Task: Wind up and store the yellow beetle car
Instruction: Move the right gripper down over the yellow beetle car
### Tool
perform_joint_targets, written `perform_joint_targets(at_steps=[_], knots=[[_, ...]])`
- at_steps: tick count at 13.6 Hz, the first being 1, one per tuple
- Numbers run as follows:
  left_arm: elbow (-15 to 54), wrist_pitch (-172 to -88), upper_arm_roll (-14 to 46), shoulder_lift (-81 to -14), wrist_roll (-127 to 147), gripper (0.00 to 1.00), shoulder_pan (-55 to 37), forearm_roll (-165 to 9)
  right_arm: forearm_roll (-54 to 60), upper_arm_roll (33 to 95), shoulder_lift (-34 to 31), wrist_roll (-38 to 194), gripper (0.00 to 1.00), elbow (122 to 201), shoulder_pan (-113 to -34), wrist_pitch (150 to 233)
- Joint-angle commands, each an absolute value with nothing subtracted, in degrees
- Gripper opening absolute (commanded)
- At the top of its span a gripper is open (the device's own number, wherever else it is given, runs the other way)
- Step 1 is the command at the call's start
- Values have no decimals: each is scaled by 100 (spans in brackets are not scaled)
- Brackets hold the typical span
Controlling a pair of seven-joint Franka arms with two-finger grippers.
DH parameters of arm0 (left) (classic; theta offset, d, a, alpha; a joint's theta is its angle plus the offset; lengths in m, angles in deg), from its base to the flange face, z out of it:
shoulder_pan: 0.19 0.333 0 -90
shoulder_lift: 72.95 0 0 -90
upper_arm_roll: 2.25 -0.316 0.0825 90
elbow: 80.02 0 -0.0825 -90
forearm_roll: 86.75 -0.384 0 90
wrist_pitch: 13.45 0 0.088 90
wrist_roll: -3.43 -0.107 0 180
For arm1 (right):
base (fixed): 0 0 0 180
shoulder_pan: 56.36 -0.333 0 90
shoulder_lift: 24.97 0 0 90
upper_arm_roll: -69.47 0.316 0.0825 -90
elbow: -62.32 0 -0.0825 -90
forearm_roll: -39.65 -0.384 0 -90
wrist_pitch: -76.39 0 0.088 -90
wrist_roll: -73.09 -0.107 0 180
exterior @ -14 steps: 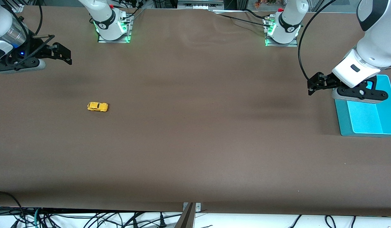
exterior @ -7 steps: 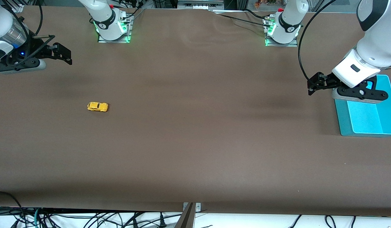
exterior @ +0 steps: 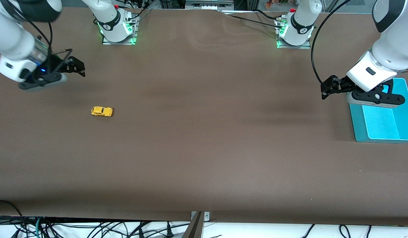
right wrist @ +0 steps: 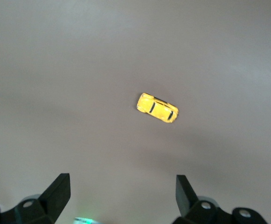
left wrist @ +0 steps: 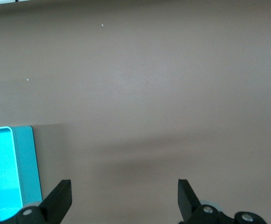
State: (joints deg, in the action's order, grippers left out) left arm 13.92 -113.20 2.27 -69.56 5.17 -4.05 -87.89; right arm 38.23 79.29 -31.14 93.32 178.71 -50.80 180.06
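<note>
- Yellow beetle car point(exterior: 101, 111) resting on its wheels on the brown surface point(exterior: 204, 148), toward the right arm's end, touching nothing.
- Long axis of the car lying roughly along the length of the surface, between the two arms' ends.
- Right pincer point(exterior: 76, 67) in the air, jaws spread wide and empty, not yet over the car; car ahead of the pincer and nearer its right-hand finger in the right wrist view point(right wrist: 157, 107).
- Clearly the closer arm to the car.
- Left pincer point(exterior: 329, 87) waiting well apart from the car, open and empty, at the edge of a teal tray point(exterior: 382, 127), the likely storage spot.
</note>
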Motion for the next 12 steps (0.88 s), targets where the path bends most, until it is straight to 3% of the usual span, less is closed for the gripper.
perform_joint_targets(at_steps=[1, 5, 12], knots=[[1236, -11206, 232, -6908, 589, 100, -432, -8912, 3833, 7905, -3025, 10949, 100, 18639, -5091, 18858], [1236, -11206, 232, -6908, 589, 100, -423, -8912, 3973, 7800, -2516, 13929, 100, 19520, -5065, 20555], [1236, -11206, 232, -6908, 589, 100, -432, -8912, 3974, 7466, -1233, 16694, 100, 19687, -4864, 22174]])
